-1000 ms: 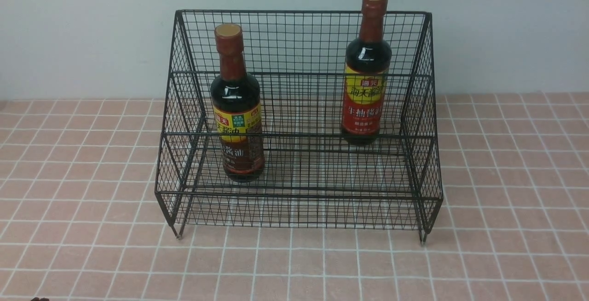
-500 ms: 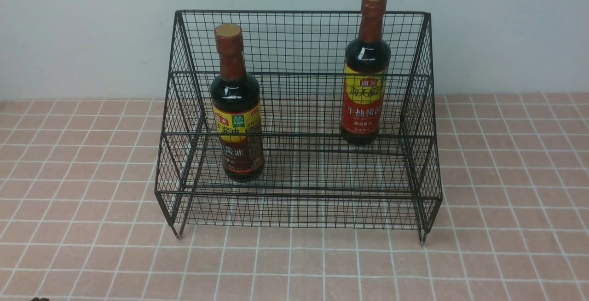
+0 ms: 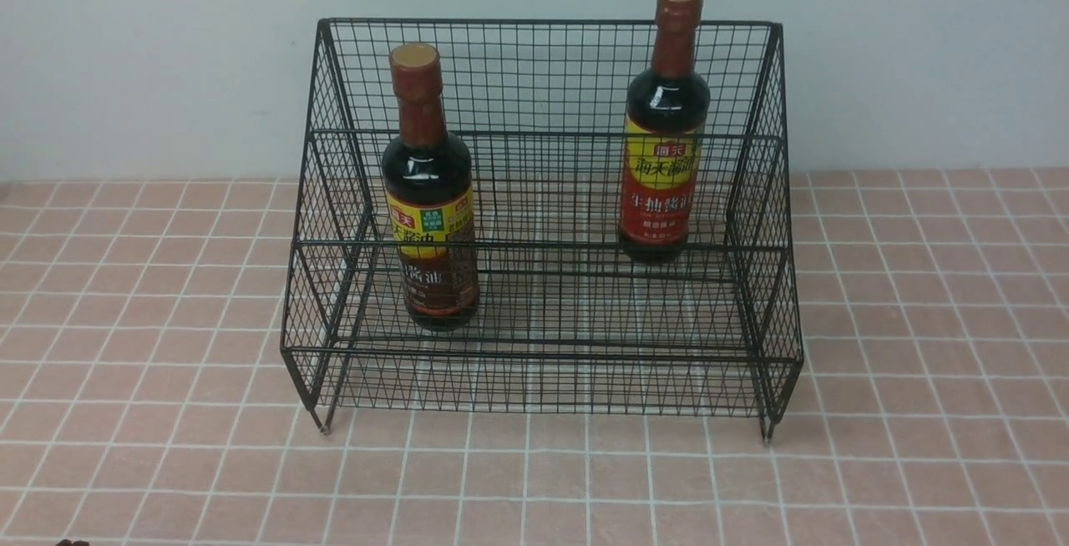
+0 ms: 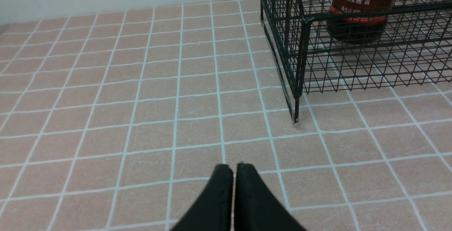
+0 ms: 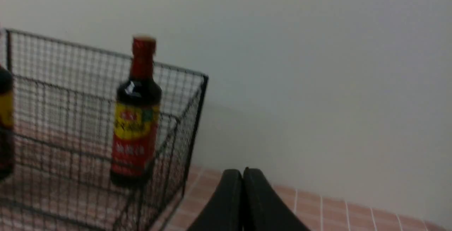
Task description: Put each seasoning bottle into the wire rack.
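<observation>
Standing upright inside the rack (image 3: 543,220), both bottles are already home: brown-label bottle (image 3: 430,195) on the lower tier nr the rack's left side, red-label bottle (image 3: 664,124) on the upper tier nr its right side. Left gripper (image 4: 233,169) sits low, outside the rack's front-left foot, jaws pressed together, empty; right gripper (image 5: 243,174) is off the rack's right side, also closed w/ nothing in it. No pickup left, I'd say; each arm is nearer its own-side bottle.

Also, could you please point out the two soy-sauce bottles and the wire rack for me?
yellow-and-brown label bottle (image 3: 431,233): front view, on its label.
yellow-and-red label bottle (image 3: 660,187): front view, on its label.
wire rack (image 3: 543,22): front view, on its back top rim.
</observation>
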Robot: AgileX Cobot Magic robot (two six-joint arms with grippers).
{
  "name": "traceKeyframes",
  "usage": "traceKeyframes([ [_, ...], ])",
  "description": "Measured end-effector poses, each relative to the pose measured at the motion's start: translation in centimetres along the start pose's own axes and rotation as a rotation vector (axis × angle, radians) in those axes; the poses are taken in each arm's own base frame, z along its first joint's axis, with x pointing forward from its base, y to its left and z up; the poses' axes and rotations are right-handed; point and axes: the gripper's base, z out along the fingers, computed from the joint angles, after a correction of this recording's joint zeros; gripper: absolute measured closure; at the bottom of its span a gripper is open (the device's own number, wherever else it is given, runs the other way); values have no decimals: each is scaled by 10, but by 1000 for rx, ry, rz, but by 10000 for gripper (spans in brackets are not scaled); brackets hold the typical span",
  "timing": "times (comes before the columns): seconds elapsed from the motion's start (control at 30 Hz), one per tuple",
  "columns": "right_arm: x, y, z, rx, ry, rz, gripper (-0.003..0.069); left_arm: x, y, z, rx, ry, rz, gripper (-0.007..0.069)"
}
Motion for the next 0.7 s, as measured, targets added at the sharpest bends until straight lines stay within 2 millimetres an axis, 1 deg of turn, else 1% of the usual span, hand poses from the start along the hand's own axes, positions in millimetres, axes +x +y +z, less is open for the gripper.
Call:
traceKeyframes([
  [0.07,34,2,1,47,74,5,672,0,0,0,0,0,0,631],
  [0.1,55,4,1,70,117,12,672,0,0,0,0,0,0,631],
  [0.17,72,6,1,88,150,21,672,0,0,0,0,0,0,631],
  [0.2,90,7,0,108,196,41,672,0,0,0,0,0,0,631],
  [0.27,97,7,-1,131,225,67,672,0,0,0,0,1,0,631],
  [0.7,97,7,-2,152,219,99,672,0,0,0,0,1,0,631],
])
